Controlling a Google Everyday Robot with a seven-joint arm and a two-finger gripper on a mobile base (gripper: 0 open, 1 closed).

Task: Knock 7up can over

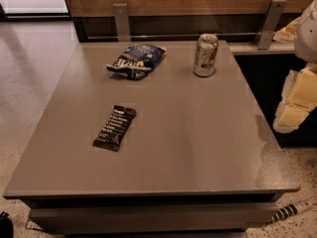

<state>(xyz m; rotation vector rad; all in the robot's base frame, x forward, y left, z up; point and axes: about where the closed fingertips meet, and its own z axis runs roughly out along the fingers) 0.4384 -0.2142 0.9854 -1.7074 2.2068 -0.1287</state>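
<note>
The 7up can [205,55] stands upright at the back right of the grey table [198,143]. It is silver-white with green lettering and a silver top. My gripper [293,103] shows as a pale white and yellowish shape at the right edge of the view, beyond the table's right side. It is well to the right of the can and nearer the camera, not touching it.
A blue crisp bag [136,60] lies at the back, left of the can. A black snack bar [115,127] lies left of the table's middle. A wooden wall with metal brackets [121,21] runs behind the table. A striped object [290,212] lies on the floor at the front right.
</note>
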